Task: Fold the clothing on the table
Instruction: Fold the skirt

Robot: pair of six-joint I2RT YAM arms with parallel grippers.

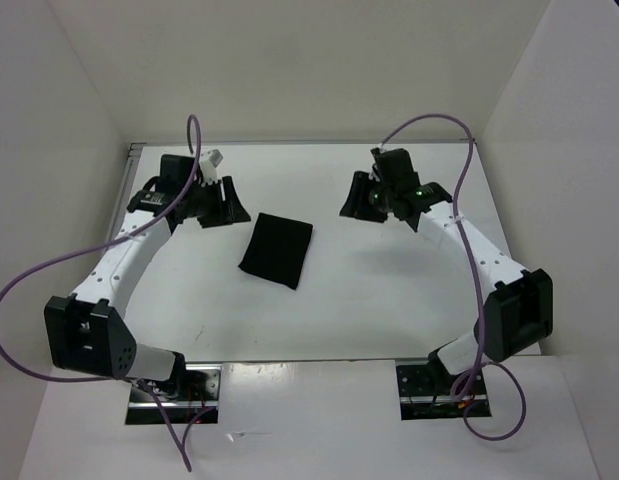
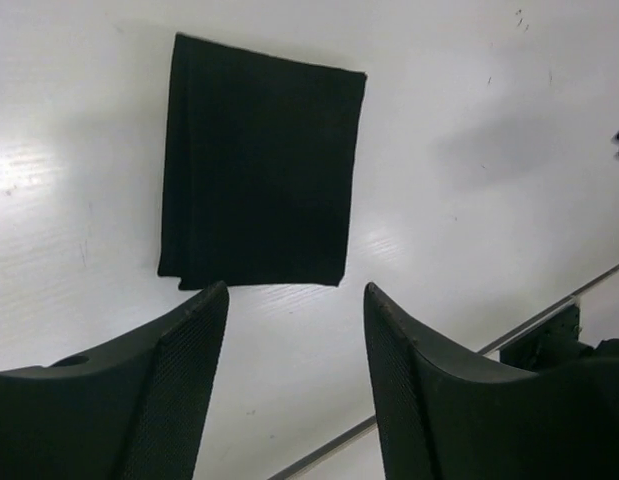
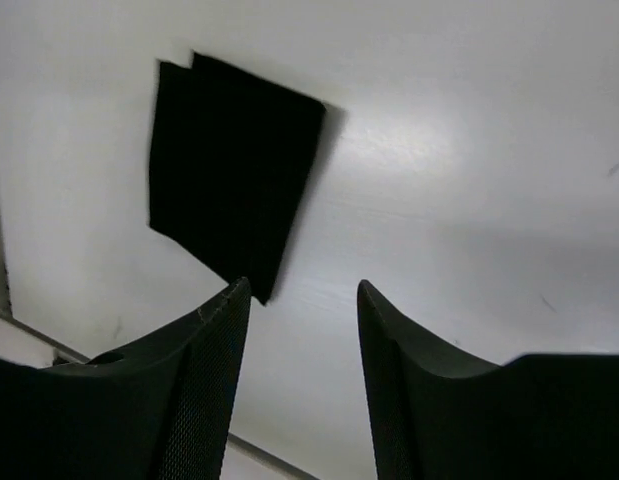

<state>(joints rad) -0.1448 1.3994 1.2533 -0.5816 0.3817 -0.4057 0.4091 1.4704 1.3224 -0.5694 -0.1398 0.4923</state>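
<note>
Lying flat near the middle of the table (image 1: pixel 389 300), the clothing (image 1: pixel 276 250) is a compact black rectangle, folded into layers, with fairly square edges and set a little askew to the table's lines. It sits between the two grippers, closer to the left one.

The left gripper (image 1: pixel 217 203) hangs just beside the clothing's far left corner, apart from it. Its jaws stand well apart and hold nothing. In the left wrist view its fingers (image 2: pixel 179 390) frame bare white table, and the clothing's near edge shows just beyond their tips. Stacked layers show along that edge and down one side.

The right gripper (image 1: pixel 361 200) is further off, on the clothing's right, above bare table. Its jaws are parted too and empty. In the right wrist view the clothing lies ahead and to the left of the fingers (image 3: pixel 204 380), one corner just by the left fingertip and a second layer peeking out at the far corner.

Purple cables (image 1: pixel 194 135) loop up from each arm, and white walls (image 1: pixel 289 60) stand round the table.
</note>
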